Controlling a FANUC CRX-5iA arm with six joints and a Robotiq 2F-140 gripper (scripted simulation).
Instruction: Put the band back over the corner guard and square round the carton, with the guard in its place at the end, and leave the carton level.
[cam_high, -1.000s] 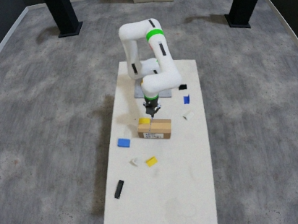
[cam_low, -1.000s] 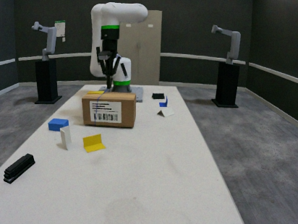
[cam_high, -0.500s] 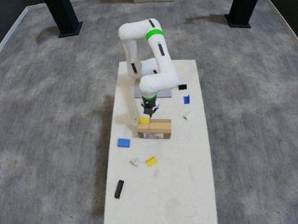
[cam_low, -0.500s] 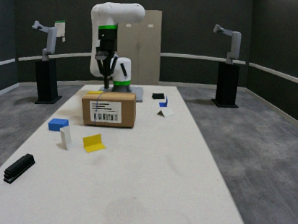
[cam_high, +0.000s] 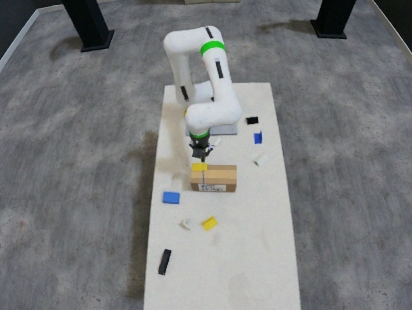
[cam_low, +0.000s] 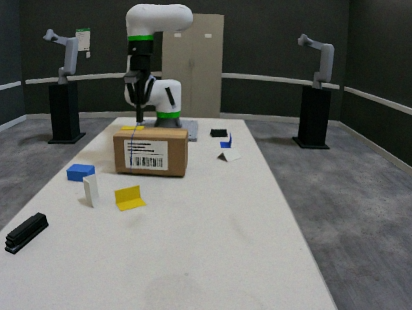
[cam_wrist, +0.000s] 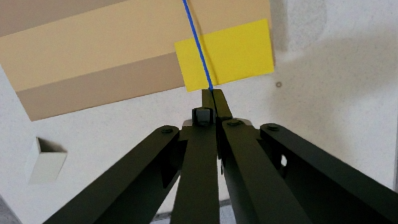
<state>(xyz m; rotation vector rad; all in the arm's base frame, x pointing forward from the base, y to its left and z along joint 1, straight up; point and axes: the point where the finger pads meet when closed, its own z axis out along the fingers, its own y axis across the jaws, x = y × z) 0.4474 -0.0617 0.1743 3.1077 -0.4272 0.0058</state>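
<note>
A brown carton (cam_high: 214, 178) (cam_low: 150, 151) stands level on the white table, its label facing the front. A yellow corner guard (cam_high: 199, 167) sits on its top far-left corner and also shows in the wrist view (cam_wrist: 225, 55). A thin blue band (cam_wrist: 197, 45) runs across the carton top, over the guard's inner part, and down the front face (cam_low: 131, 150). My gripper (cam_wrist: 211, 104) is just behind that corner, above the table. It is shut on the band, which ends right at the fingertips. It also shows in the exterior view (cam_low: 138, 119).
Loose pieces lie around: a blue block (cam_high: 171, 197), a yellow angle (cam_high: 209, 223), a white angle (cam_high: 185, 224), a black bar (cam_high: 164, 261). To the right are a black piece (cam_high: 252, 120), a blue guard (cam_high: 257, 137) and a white piece (cam_high: 260, 160).
</note>
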